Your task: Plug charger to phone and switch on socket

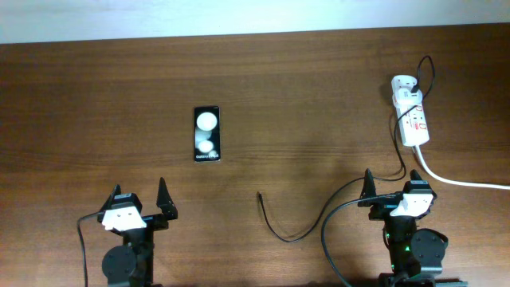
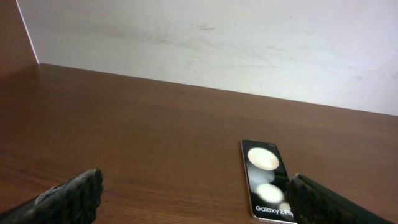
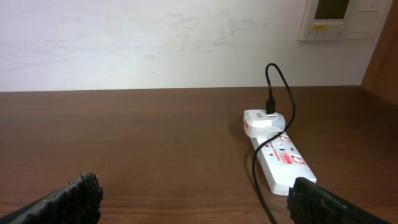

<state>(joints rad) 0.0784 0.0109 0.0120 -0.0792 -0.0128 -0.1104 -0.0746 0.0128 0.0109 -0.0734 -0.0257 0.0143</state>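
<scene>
- Both left fingers (image 1: 163, 198) and right fingers (image 1: 368, 187) are open, empty.
- Charger (image 1: 260, 198), right of the phone (image 1: 206, 135), could be flicked away if pinched off-centre.
- Socket (image 1: 412, 115), farther right, could be shoved when switched.

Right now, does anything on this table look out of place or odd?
Nothing is spilled or broken. The only loose end is the charger, whose free tip lies by itself, well apart from the phone.

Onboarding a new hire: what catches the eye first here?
The black phone lies left of centre in the overhead view, with two white spots on its face. The white socket sits far right. The charger trails from it, its free tip lying unplugged between the two.
</scene>
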